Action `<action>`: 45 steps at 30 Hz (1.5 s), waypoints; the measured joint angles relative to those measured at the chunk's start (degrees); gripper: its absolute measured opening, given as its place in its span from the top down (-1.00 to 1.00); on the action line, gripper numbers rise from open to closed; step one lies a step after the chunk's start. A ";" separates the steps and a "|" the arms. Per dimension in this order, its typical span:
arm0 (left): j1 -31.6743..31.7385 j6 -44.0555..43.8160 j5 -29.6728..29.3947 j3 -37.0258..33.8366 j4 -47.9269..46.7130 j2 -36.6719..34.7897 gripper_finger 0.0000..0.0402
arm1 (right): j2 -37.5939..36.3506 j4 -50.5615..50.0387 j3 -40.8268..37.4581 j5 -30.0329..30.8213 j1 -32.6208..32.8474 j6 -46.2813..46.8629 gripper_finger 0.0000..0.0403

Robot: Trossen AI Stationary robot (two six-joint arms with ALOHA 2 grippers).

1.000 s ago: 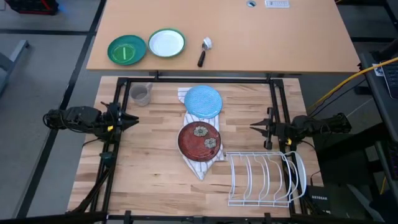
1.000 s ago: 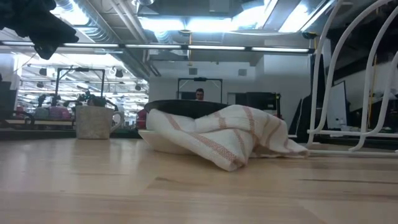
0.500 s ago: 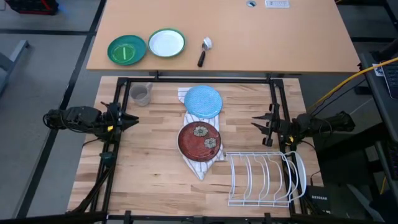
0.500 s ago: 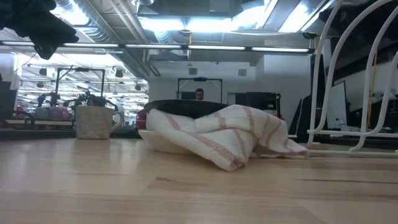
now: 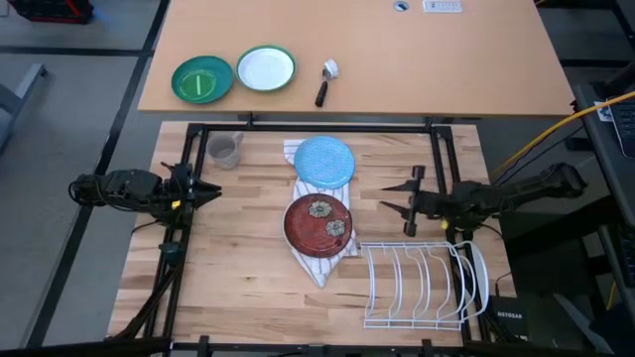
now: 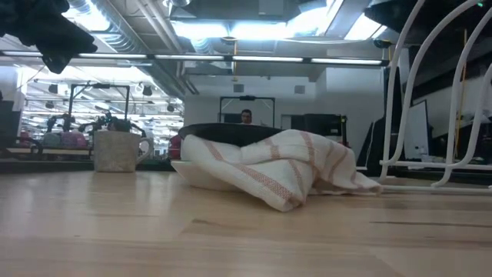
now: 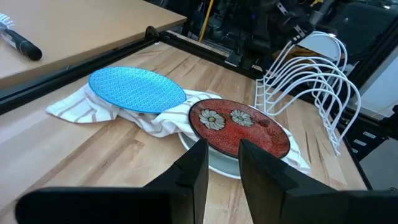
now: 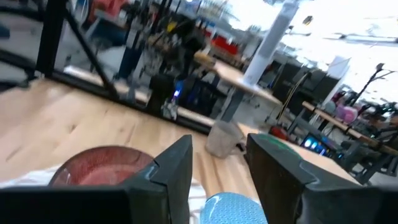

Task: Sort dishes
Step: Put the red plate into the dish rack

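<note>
A dark red plate with flower marks [image 5: 317, 223] [image 7: 239, 124] sits on a white dish on a striped cloth [image 5: 316, 260] at the table's middle. Just beyond it, a light blue plate [image 5: 324, 161] [image 7: 137, 90] rests on the cloth's far end. My right gripper [image 5: 397, 203] [image 8: 217, 180] hovers open to the right of the red plate, fingers pointing at it with nothing between them. My left gripper [image 5: 210, 190] [image 7: 221, 171] waits at the table's left edge. Its fingers stand a narrow gap apart, with nothing between them.
A white wire dish rack [image 5: 417, 286] stands at the near right with a white plate [image 5: 480, 266] in its right end. A grey mug [image 5: 225, 151] is at the far left. On the far table lie a green plate [image 5: 202, 79], a green-rimmed white plate [image 5: 266, 67] and a brush [image 5: 325, 81].
My right gripper has moved from the table's right edge toward the left, closer to the red plate, and its fingers have opened wider. The plates and cloth lie as before.
</note>
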 joint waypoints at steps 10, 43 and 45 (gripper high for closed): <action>0.01 0.00 -0.02 0.00 0.02 0.00 0.60 | 25.51 -7.50 19.18 -1.68 0.02 -1.28 0.21; 0.00 2.07 -0.48 0.00 10.97 0.00 0.60 | 65.52 -36.27 54.03 -17.05 0.32 33.00 0.21; 0.02 2.05 -0.48 0.00 10.88 0.02 0.60 | 66.55 -35.69 54.07 -17.03 0.79 33.91 0.21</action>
